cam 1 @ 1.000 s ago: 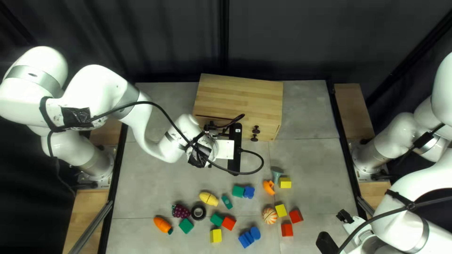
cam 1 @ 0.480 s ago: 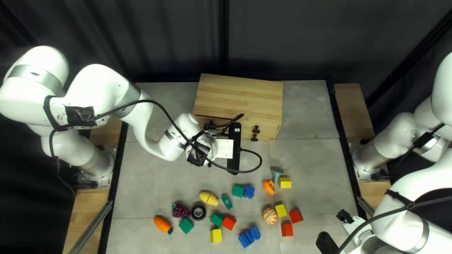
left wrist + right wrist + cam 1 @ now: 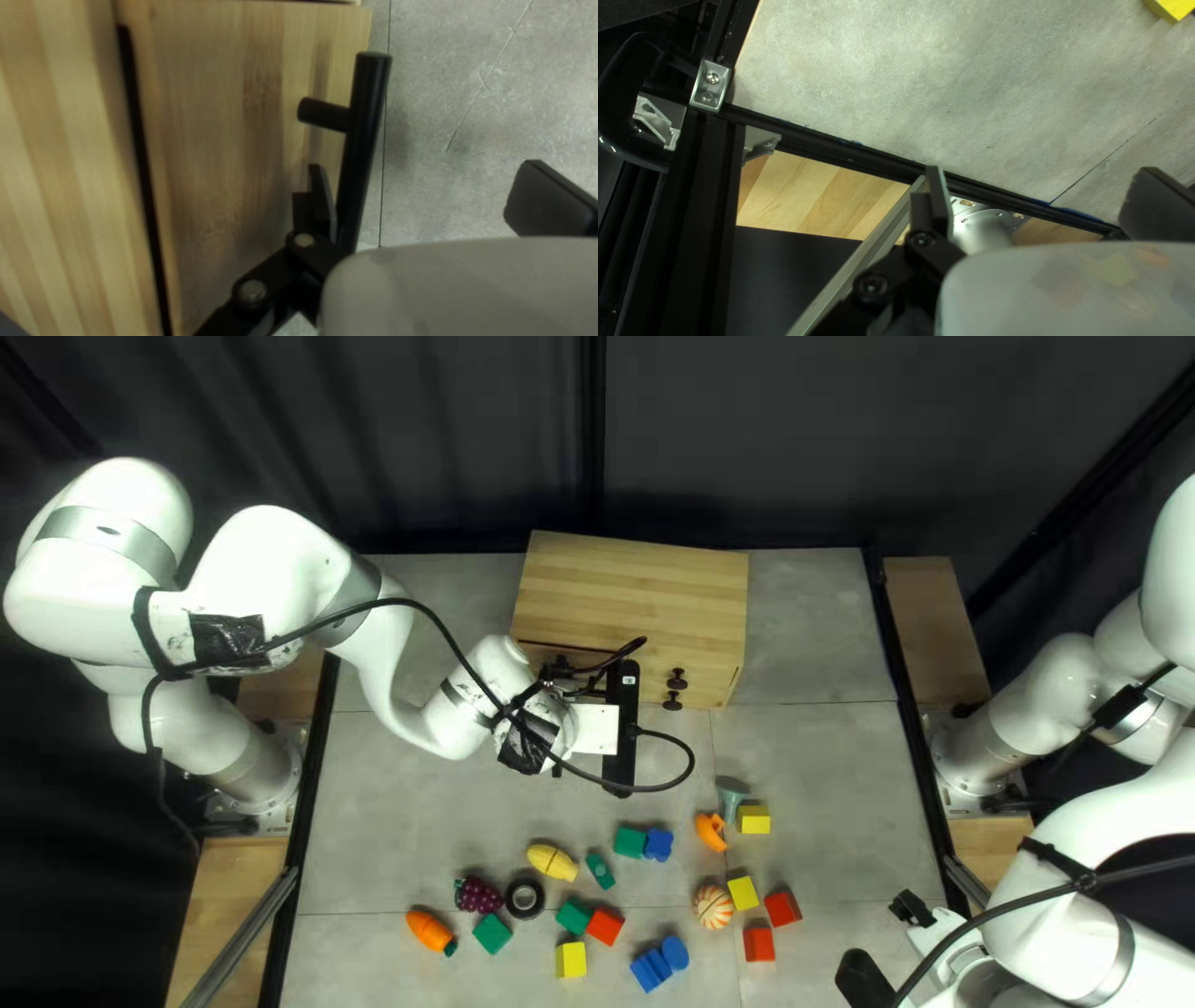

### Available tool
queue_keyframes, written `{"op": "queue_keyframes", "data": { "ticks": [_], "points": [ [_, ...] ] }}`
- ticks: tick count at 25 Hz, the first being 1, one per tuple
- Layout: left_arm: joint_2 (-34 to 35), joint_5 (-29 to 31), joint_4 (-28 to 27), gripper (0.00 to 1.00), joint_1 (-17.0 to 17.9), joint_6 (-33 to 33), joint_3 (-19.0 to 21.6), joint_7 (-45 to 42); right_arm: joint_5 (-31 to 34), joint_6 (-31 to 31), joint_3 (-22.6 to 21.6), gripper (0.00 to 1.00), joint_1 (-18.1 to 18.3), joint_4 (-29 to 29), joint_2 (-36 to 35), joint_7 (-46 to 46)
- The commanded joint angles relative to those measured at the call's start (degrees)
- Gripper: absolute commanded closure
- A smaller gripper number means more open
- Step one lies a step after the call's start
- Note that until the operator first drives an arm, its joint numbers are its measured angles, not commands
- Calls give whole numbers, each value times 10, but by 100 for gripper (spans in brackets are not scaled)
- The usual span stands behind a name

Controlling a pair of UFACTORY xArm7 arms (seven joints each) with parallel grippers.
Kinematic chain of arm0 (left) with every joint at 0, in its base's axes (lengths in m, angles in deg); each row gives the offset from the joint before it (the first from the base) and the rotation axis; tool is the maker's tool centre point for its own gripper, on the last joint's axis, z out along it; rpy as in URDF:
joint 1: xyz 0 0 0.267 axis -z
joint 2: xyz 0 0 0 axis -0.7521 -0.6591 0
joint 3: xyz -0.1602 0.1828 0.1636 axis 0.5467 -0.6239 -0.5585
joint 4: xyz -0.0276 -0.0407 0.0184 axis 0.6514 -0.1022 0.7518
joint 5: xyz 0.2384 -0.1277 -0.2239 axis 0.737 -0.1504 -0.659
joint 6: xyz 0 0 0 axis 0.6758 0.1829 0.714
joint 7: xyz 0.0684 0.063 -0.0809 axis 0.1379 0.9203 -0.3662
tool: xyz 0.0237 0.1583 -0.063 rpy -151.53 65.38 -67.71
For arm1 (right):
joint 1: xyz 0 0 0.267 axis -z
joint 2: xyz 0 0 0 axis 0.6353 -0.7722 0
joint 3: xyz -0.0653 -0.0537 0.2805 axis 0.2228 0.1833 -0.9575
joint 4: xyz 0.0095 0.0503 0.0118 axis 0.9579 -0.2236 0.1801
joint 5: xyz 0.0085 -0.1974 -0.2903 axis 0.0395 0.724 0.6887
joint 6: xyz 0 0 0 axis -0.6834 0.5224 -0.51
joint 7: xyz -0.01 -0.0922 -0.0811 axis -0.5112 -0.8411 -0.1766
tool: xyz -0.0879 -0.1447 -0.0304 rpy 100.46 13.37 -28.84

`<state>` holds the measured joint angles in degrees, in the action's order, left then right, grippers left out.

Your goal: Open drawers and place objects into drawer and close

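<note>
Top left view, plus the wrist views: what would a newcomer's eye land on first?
Most likely the big white left arm, stretching from the left of the top left view to the wooden box near the table's far edge. Next, the bright blocks and toy food scattered toward the near edge. In the left wrist view, the open left claw has one finger between the black handle and the box.

Left hand point(image 3: 620, 724) and right hand point(image 3: 886, 943) seen open.
The left arm point(image 3: 268, 573) was stretched inward, its wrist point(image 3: 544, 732) bent; the right arm point(image 3: 1077, 896) was held at its own side.
</note>
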<state>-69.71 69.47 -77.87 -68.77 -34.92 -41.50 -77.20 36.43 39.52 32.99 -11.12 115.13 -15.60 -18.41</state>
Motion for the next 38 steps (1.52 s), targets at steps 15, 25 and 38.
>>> {"op": "queue_keyframes", "data": {
  "ticks": [15,25,38],
  "points": [
    [54,-67,30,0,22,4,41,-6,0,0,0,0,0,0,0,0],
    [105,-143,4,0,26,46,57,66,0,0,0,0,0,0,0,0],
    [178,-321,-2,0,-4,0,1,353,0,0,0,0,0,0,0,0]
  ]
}}
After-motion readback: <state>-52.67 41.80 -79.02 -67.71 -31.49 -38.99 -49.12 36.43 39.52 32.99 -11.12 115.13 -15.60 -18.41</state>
